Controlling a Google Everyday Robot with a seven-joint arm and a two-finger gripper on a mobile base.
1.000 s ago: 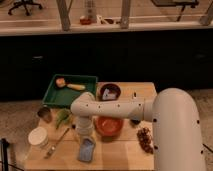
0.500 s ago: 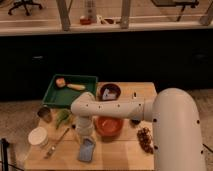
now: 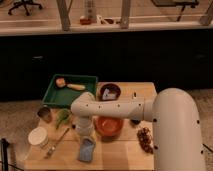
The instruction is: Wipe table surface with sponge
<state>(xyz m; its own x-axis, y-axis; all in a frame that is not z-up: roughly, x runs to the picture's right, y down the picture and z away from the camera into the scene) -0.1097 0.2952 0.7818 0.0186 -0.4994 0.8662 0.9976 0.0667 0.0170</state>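
The light tan wooden table surface (image 3: 120,155) fills the lower middle of the camera view. The blue-grey sponge (image 3: 86,150) lies flat on it near the front, left of centre. My white arm reaches in from the right and bends down over it. My gripper (image 3: 85,135) is directly above the sponge's far edge, at or touching it; the wrist hides the fingertips. An orange bowl (image 3: 108,126) stands just right of the gripper.
A dark green tray (image 3: 55,97) with food items sits at the back left. A dark bowl (image 3: 110,92) stands behind the orange one. A round white lid (image 3: 38,136), a spoon (image 3: 57,141), a green item (image 3: 63,118) and a dark cup (image 3: 44,113) lie left. Dark grapes (image 3: 145,140) lie right.
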